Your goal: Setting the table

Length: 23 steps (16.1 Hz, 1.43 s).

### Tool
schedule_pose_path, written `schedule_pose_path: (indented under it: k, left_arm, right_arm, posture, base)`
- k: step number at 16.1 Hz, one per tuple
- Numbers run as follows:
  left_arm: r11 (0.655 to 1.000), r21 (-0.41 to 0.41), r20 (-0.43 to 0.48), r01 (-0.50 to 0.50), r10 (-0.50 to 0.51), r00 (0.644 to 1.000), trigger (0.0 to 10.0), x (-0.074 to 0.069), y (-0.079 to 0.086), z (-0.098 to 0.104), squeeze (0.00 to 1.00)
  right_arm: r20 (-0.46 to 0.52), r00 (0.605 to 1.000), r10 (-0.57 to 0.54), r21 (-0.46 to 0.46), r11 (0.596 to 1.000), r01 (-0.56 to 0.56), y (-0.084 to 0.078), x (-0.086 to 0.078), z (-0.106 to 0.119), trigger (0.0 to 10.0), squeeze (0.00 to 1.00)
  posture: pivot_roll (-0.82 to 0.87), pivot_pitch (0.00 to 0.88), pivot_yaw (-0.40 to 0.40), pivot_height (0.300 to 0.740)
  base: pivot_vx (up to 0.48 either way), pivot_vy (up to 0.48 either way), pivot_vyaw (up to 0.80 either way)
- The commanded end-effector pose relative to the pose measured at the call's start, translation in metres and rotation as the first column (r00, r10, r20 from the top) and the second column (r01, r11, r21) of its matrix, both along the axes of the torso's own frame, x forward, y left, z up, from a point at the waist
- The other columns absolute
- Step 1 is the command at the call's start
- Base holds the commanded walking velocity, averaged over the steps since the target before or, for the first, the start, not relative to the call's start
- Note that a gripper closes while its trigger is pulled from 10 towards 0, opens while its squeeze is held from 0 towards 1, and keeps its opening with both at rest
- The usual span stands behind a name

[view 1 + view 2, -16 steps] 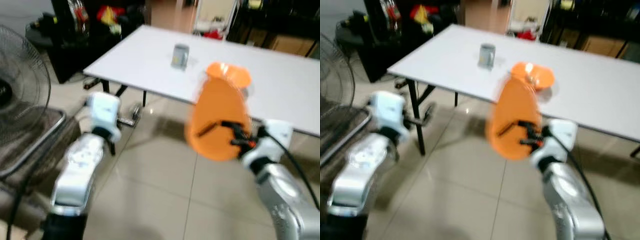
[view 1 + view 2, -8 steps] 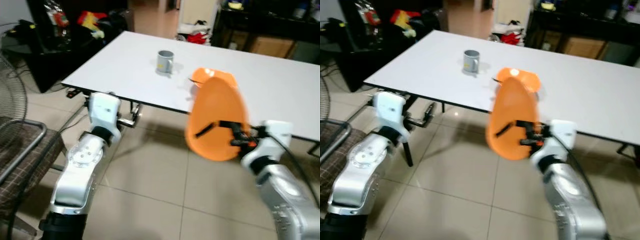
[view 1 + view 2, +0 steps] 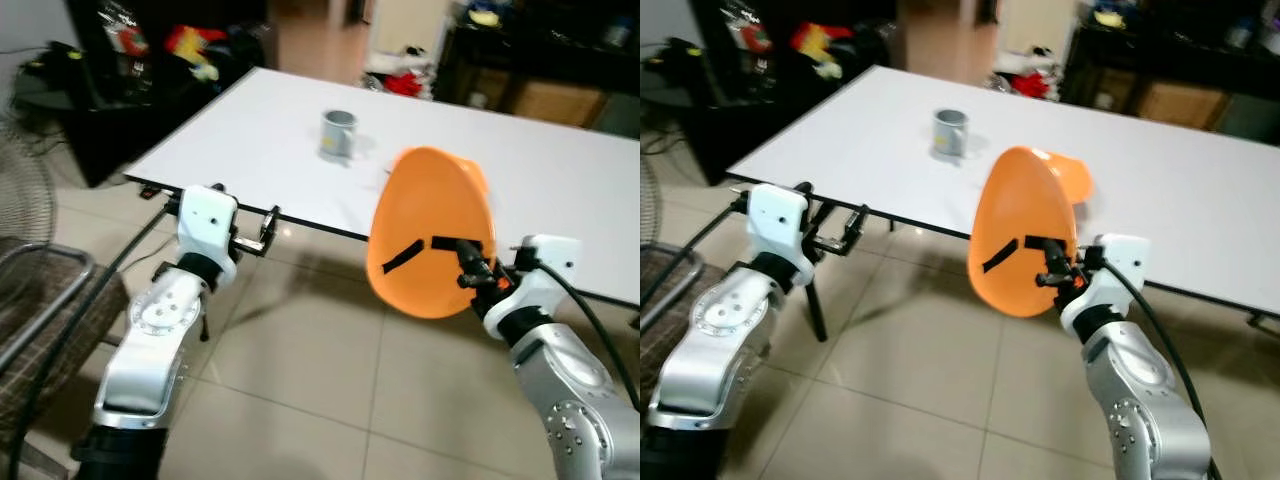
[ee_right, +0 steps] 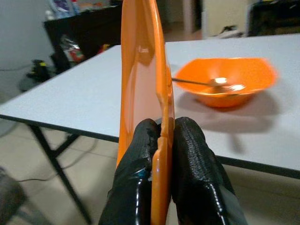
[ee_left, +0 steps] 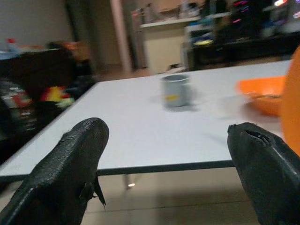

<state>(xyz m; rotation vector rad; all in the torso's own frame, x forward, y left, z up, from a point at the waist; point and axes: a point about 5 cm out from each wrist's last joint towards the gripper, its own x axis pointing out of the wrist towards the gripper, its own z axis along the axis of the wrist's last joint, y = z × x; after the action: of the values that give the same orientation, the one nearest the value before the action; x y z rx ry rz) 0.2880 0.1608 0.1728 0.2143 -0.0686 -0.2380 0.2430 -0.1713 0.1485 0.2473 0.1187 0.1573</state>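
Head view: short of the worktop [image 3: 560,170], the right hand [image 3: 468,268] pinches an orange plate [image 3: 430,230] on edge. Left wrist: the left hand [image 5: 168,183], fingers spread, faces the mug [image 5: 175,90]. Right wrist: the bowl [image 4: 225,80] lies beyond; level the plate before release.

**Open tabletop ahead, three things in the way**

You have a broad bare stretch of the white table [image 3: 250,130] along its near edge and toward its left corner; a gripper can come in there over the edge unhindered. The grey mug [image 3: 338,134] stands back from the near edge, well apart from the left corner. The orange bowl [image 4: 225,79], with a spoon [image 4: 213,82] lying in it, sits to the mug's right. The orange plate [image 3: 430,232], held upright on edge by the right gripper [image 4: 161,140], blocks your view of the near edge on that side. The left gripper [image 5: 168,154] hangs spread wide just short of the table's near edge.
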Motion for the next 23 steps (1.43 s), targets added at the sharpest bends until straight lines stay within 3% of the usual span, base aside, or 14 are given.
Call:
schedule_pose_path:
  k: [1,23]
  left_arm:
    - [1.0,-0.004,0.004,0.002,-0.002,1.0,10.0,0.0018,-0.0006,0.0017,0.0]
    - [1.0,0.007,0.006,0.017,-0.017,1.0,10.0,0.0015,-0.0006,0.0028,0.0]
  right_arm:
    - [0.041,0.998,0.047,0.016,0.999,-0.048,0.0074,0.0014,0.0088,10.0,0.0]
    - [0.06,0.99,0.126,0.142,0.981,-0.133,0.0152,-0.0008,0.0116,10.0,0.0]
  posture:
    - [0.05,0.0,-0.064,0.74]
    - [0.06,0.0,-0.055,0.74]
  base:
    - [0.289,0.0,0.0]
    - [0.283,0.0,0.0]
